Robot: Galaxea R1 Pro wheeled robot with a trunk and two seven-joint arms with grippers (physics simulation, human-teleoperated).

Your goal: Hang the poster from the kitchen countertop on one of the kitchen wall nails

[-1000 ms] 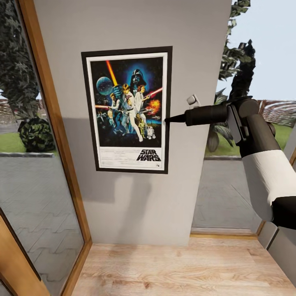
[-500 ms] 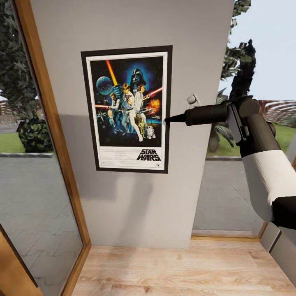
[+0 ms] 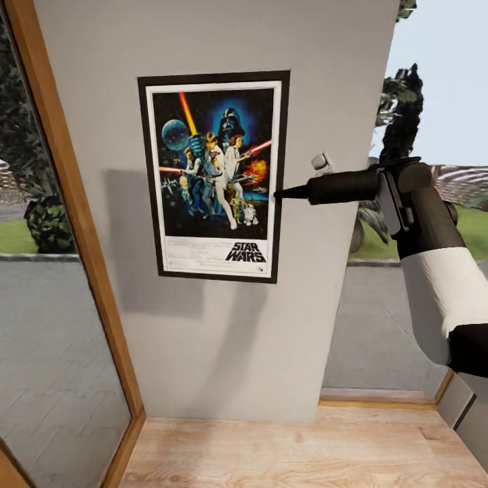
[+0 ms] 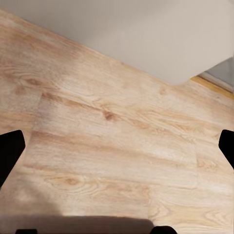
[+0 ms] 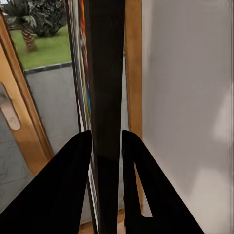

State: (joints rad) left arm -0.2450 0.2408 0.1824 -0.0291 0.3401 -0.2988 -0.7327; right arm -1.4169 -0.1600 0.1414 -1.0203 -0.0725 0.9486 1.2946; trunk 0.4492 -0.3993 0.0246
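The pale-grey wall (image 3: 224,339) fills the middle, and the poster (image 3: 214,176) is held upright in front of it, high up. The carrying isn't done yet! The right pincer (image 3: 278,195) grips the poster's right edge, fingers (image 5: 73,180) clamped on the black frame. No nail visible. What's left, I'd say: bring the poster to the wall, hang it on a nail, then let go. The left pincer (image 4: 117,146) hangs spread wide over the wooden floor (image 4: 112,141), empty.

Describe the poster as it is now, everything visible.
The poster is an upright rectangle with a thin black frame, a white border, blue-orange figure art and black "STAR WARS" lettering at lower right. It is held in the air in front of the pale grey wall, slightly tilted. The right gripper is shut on its right edge; in the right wrist view the dark frame edge runs between the two fingers. No nail can be made out.
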